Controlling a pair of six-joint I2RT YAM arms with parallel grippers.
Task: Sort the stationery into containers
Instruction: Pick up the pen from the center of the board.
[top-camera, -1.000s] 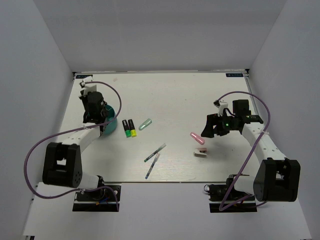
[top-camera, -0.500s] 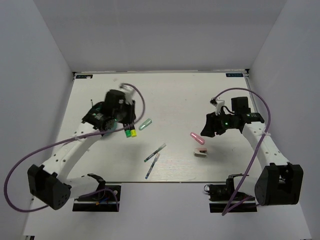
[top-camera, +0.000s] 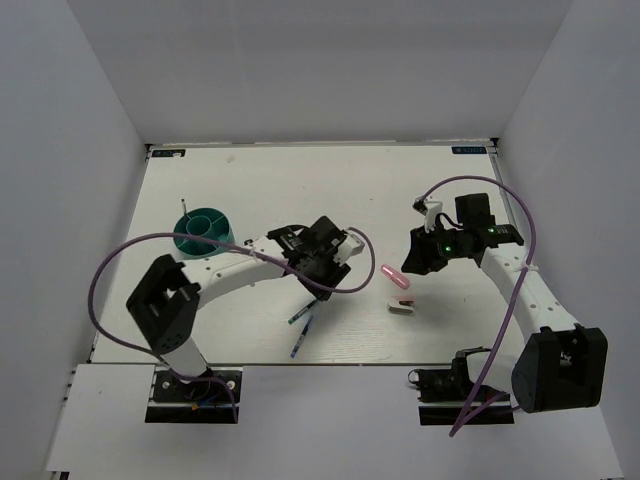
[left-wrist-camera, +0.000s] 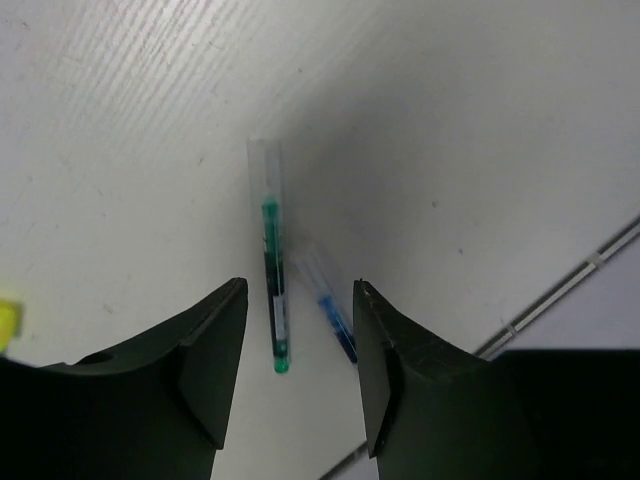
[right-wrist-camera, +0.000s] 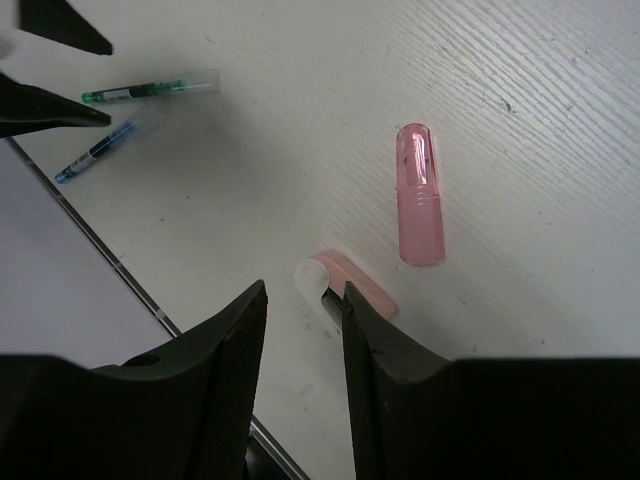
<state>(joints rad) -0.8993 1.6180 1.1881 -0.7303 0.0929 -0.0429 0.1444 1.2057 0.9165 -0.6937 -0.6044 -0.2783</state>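
Observation:
The teal round container (top-camera: 205, 230) stands at the left, apart from both arms. My left gripper (top-camera: 318, 283) reaches to the table's middle and is open, nothing between its fingers. Below it lie a green pen (left-wrist-camera: 272, 270) and a blue pen (left-wrist-camera: 330, 305), side by side. The pens (top-camera: 299, 318) stick out from under that arm in the top view. My right gripper (top-camera: 412, 263) hangs open above a pink marker (right-wrist-camera: 420, 195) and a pink-and-white block (right-wrist-camera: 345, 285). The block lies just past its right fingertip. The left arm hides the other markers.
A yellow marker end (left-wrist-camera: 5, 325) shows at the left wrist view's edge. The table's front edge (right-wrist-camera: 120, 265) runs close by the pens and the block. White walls enclose the table on three sides.
My left arm has swung from the container to the middle over the pens, and its jaws have opened. My right gripper's jaws have narrowed; that arm has barely moved.

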